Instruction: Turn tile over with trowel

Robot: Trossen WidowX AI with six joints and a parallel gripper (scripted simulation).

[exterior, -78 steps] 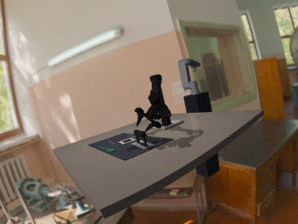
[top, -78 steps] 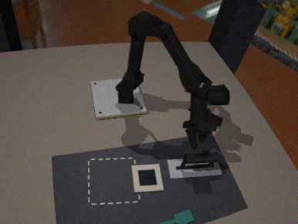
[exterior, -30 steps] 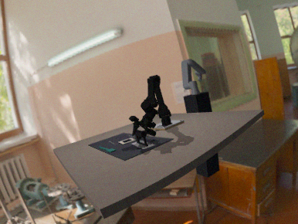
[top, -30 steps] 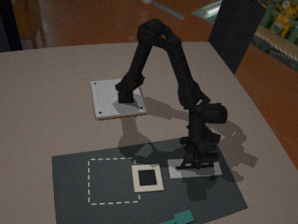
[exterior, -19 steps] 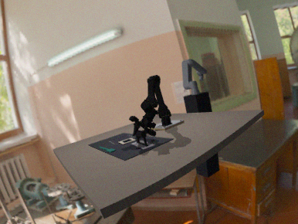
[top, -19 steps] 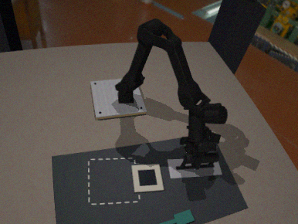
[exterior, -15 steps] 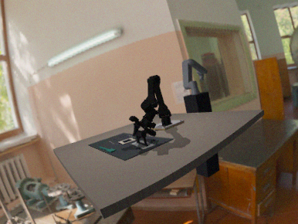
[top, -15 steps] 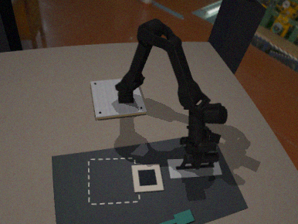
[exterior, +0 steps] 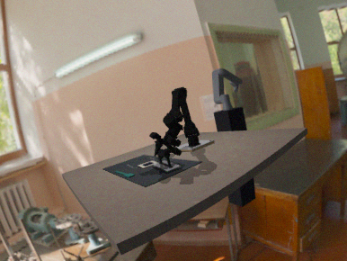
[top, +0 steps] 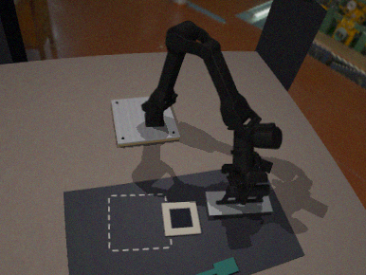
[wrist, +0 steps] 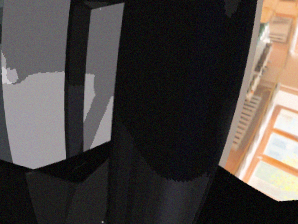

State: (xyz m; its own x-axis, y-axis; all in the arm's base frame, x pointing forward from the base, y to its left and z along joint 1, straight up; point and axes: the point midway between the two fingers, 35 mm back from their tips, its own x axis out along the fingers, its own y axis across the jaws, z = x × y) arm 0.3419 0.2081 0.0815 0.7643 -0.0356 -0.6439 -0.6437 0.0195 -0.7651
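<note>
A dark mat [top: 95,256] [exterior: 135,176] lies on the table's front part. A dashed outline [top: 109,223] is marked on its left half. The tile [top: 167,220] [exterior: 146,165], a white frame around a dark square, lies flat just right of the outline and touches its right edge. The trowel's grey blade [top: 215,208] [wrist: 40,96] is held just above the mat to the right of the tile. My gripper [top: 242,194] [exterior: 164,158] points straight down and is shut on the trowel's black handle [wrist: 180,96], which fills the wrist view.
The arm's grey base plate [top: 128,123] sits behind the mat. A teal object [top: 220,267] [exterior: 123,174] lies at the mat's front edge. A dark panel [top: 289,38] stands at the table's far right corner. The table's right edge curves close to the mat.
</note>
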